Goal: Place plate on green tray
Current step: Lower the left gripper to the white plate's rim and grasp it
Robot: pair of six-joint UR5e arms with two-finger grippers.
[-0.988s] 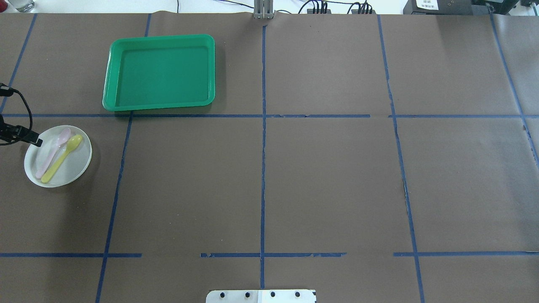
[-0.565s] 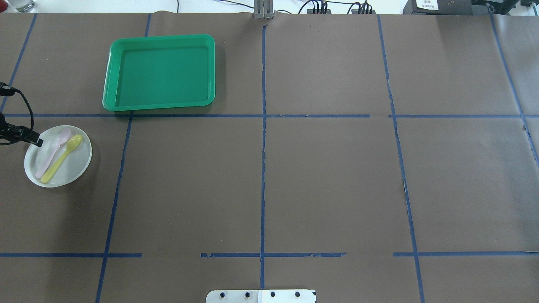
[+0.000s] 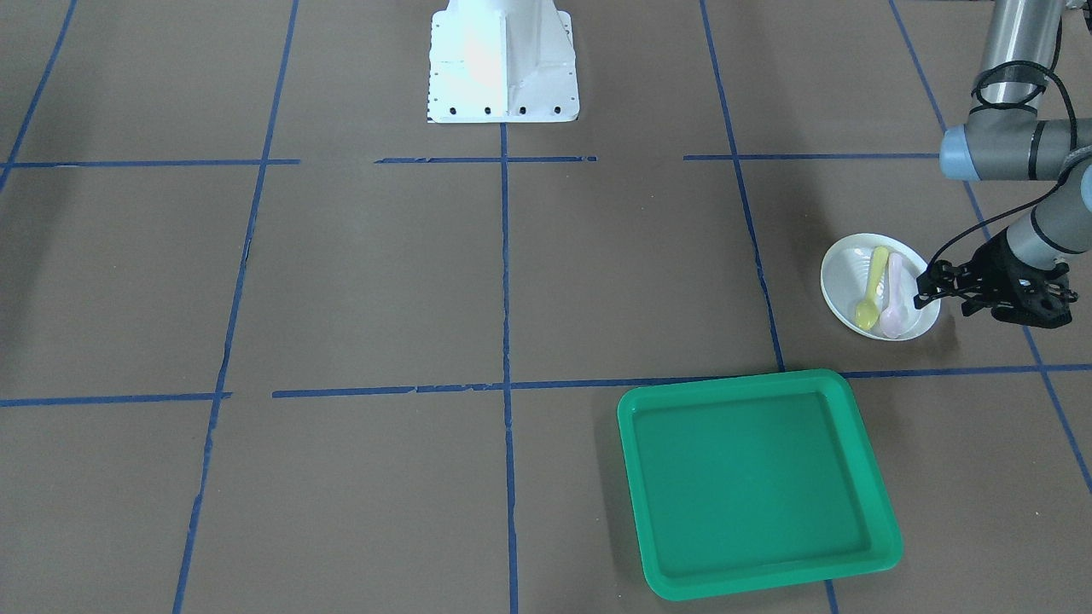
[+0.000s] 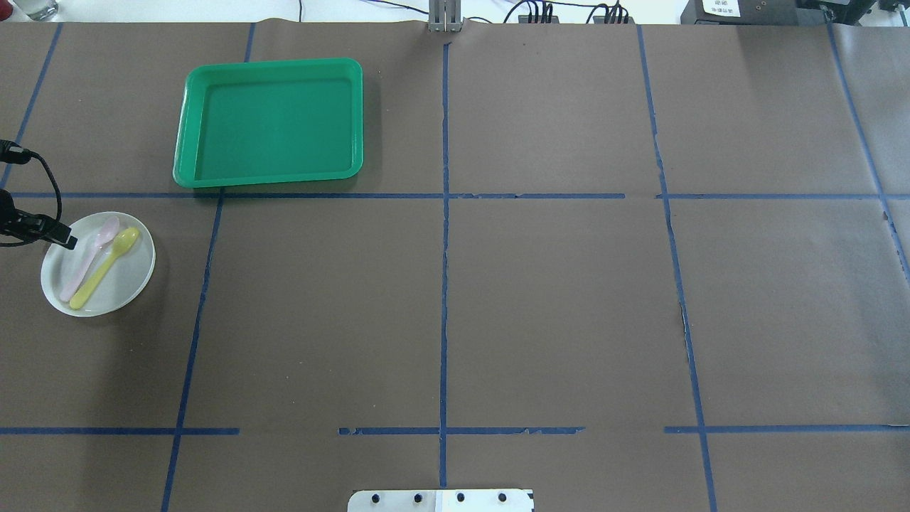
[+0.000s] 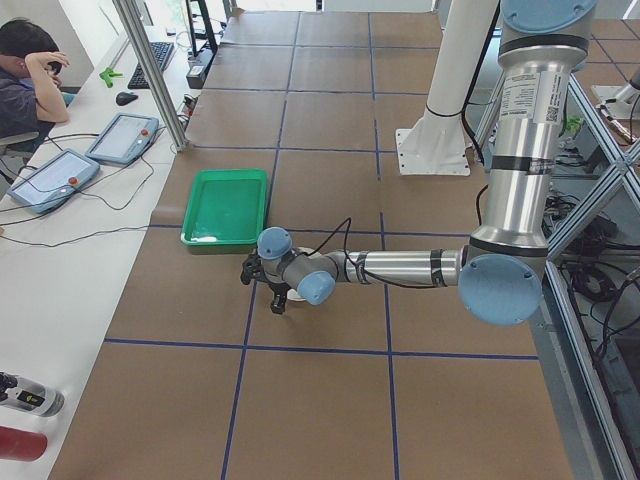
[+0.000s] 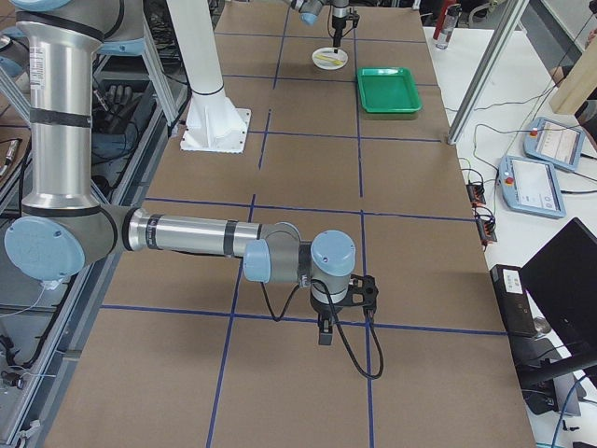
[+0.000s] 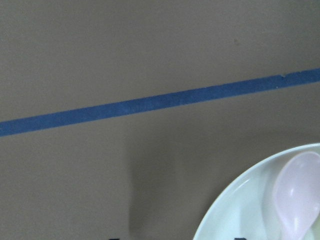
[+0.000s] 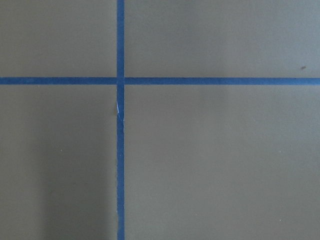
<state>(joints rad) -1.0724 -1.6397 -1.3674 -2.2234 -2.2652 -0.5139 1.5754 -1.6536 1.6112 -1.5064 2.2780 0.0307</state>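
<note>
We find no writing that we can read anywhere. In the overhead view a white label (image 4: 718, 6) sits on a dark box (image 4: 746, 11) beyond the far edge of the table (image 4: 554, 299), and its print is too small for us to make out. In the exterior left view a white sticker (image 5: 524, 95) with dark print sits on the left arm (image 5: 515, 190), but its lines blur together. A pendant (image 6: 550, 142) in the exterior right view shows a lit screen, yet we can tell no characters on it.
</note>
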